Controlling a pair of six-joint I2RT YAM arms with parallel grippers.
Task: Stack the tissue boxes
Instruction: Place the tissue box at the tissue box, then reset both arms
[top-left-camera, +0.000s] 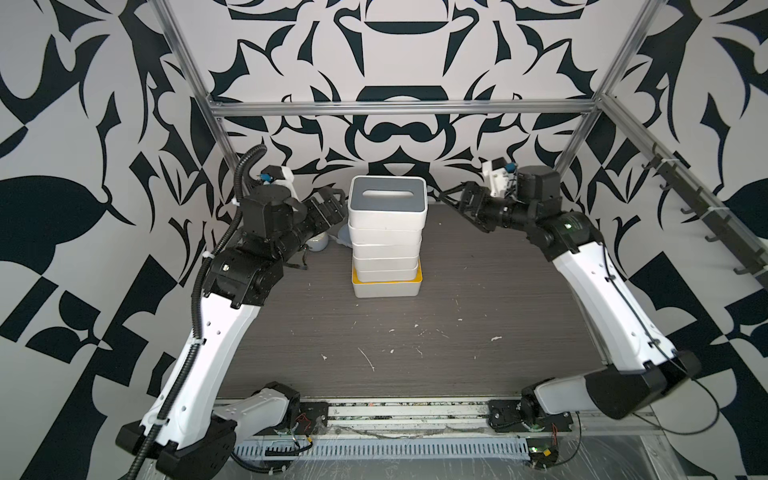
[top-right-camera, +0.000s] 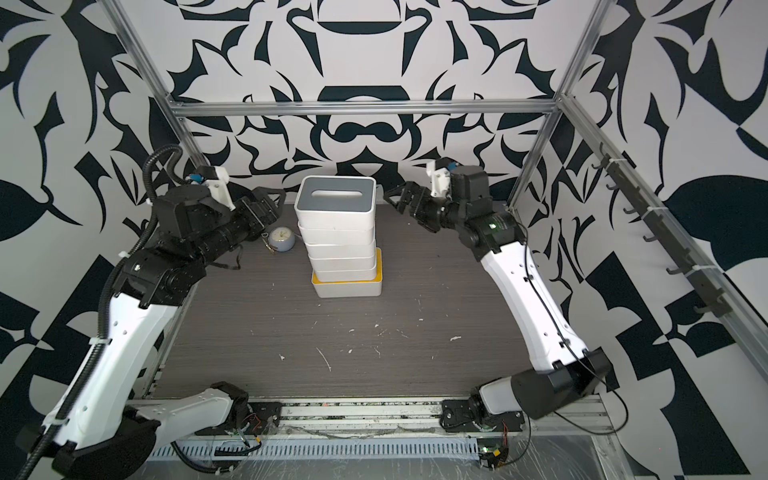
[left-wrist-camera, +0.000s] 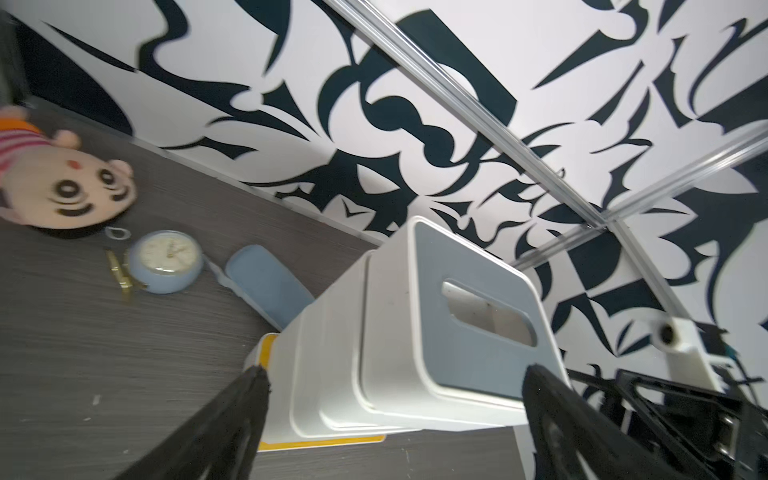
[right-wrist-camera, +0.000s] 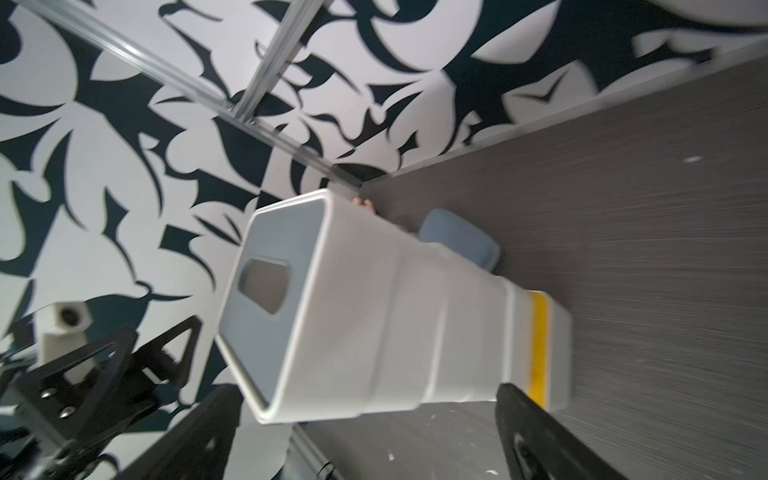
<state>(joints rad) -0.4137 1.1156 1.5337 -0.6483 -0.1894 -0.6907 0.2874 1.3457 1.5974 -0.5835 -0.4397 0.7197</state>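
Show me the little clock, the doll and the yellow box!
little clock (left-wrist-camera: 166, 254): left wrist view, its dial.
doll (left-wrist-camera: 79, 191): left wrist view, its face.
yellow box (top-left-camera: 386, 290): a top view, its white front wall.

Table (top-left-camera: 457, 324): we see dark grey woodgrain, flecked with white scraps.
Doll (left-wrist-camera: 62, 183): a plush figure in a striped top, lying near the back wall.
Clock (left-wrist-camera: 166, 262): small, round and pale blue, dial up, near the doll.
Brass piece (left-wrist-camera: 120, 274): just beside the clock; we cannot make out what it is.
Pouch (left-wrist-camera: 266, 286): blue-grey and soft, flat on the table near the clock.
Walls (top-left-camera: 62, 124): white with bold black shapes behind a silver frame (top-left-camera: 399, 108).
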